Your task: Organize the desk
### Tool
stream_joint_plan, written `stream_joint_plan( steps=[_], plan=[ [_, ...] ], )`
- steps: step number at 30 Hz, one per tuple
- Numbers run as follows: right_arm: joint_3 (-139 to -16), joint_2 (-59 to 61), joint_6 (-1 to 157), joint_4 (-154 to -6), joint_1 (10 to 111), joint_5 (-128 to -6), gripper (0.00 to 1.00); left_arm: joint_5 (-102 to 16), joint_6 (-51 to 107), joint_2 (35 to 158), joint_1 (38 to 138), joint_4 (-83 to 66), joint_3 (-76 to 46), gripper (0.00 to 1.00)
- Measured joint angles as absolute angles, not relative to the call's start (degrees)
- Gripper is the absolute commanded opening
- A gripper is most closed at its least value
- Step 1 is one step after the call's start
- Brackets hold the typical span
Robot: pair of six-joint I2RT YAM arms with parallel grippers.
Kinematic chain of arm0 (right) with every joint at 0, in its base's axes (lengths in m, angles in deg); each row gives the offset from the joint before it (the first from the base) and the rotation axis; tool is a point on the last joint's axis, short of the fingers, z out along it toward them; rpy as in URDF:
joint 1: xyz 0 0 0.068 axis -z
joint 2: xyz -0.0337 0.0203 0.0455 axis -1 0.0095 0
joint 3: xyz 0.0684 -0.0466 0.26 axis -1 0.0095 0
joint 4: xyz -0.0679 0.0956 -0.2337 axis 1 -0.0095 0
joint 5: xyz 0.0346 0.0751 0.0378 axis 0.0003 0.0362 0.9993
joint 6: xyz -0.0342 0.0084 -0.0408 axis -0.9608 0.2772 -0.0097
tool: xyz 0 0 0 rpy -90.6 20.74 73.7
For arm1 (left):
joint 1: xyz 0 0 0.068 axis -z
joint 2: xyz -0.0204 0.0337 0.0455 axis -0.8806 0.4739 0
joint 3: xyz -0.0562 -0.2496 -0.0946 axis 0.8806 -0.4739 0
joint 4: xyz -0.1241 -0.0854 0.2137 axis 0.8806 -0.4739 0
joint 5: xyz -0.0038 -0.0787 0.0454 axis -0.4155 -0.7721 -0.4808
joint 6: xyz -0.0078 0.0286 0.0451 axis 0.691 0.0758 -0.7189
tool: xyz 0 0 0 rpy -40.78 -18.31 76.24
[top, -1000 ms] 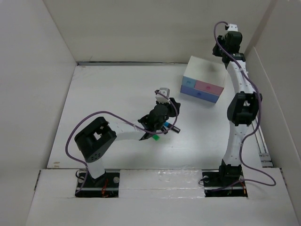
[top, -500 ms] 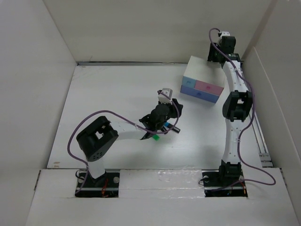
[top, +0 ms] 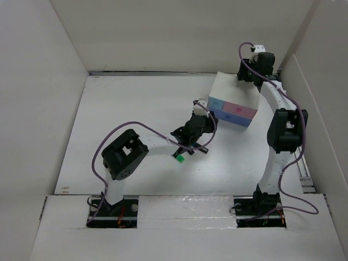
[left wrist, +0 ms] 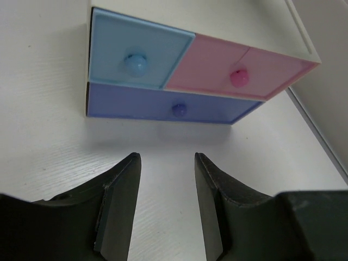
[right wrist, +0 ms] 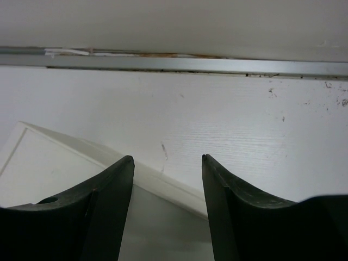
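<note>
Two robot arms work over the white desk [top: 136,109], a broad matte tabletop walled by white panels that fills the overhead view from the arms' bases to the back wall. A small white box [top: 232,106] of drawers sits on the desk toward the far right corner, turned at a slant. The left arm reaches across the middle of the desk, and its claw [left wrist: 166,163] hangs low just in front of the box, jaws parted with nothing between them. Its wrist camera looks straight at the box front: a light blue drawer [left wrist: 138,57] at upper left, a pink drawer [left wrist: 239,73] at upper right and a long purple drawer [left wrist: 163,106] below, each with a round knob and all pushed in. The right arm stretches to the far side of the box, where its claw [right wrist: 166,163] is also open and empty, poised above the box's back edge, with bare desk and a metal rail [right wrist: 163,62] along the wall beyond. A small green block [top: 178,158] lies on the desk beside the left forearm, and a small dark object [top: 202,148], too small to identify, lies just to its right.
</note>
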State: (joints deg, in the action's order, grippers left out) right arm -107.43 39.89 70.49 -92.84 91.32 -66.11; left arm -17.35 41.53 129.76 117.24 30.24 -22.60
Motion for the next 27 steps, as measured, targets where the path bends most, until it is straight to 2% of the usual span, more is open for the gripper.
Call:
stream_joint_plan(
  steps=[5, 11, 17, 27],
  plan=[
    [-95.50, 32.50, 72.63, -87.51, 90.03, -65.60, 0.59, -17.78, 41.16, 132.79, 117.59, 28.86, -20.57, 0.40],
    [-87.74, 27.87, 76.37, -83.53, 89.71, -63.68, 0.58, -16.80, 40.26, 137.89, 120.19, 27.40, -17.70, 0.38],
    [-85.57, 26.60, 78.23, -82.22, 89.92, -62.19, 0.58, -14.22, 40.29, 143.04, 122.44, 25.93, -12.61, 0.32],
    [-82.16, 25.57, 79.76, -77.11, 90.71, -58.22, 0.56, -6.33, 39.98, 153.01, 123.97, 21.76, 1.03, 0.32]
  ],
)
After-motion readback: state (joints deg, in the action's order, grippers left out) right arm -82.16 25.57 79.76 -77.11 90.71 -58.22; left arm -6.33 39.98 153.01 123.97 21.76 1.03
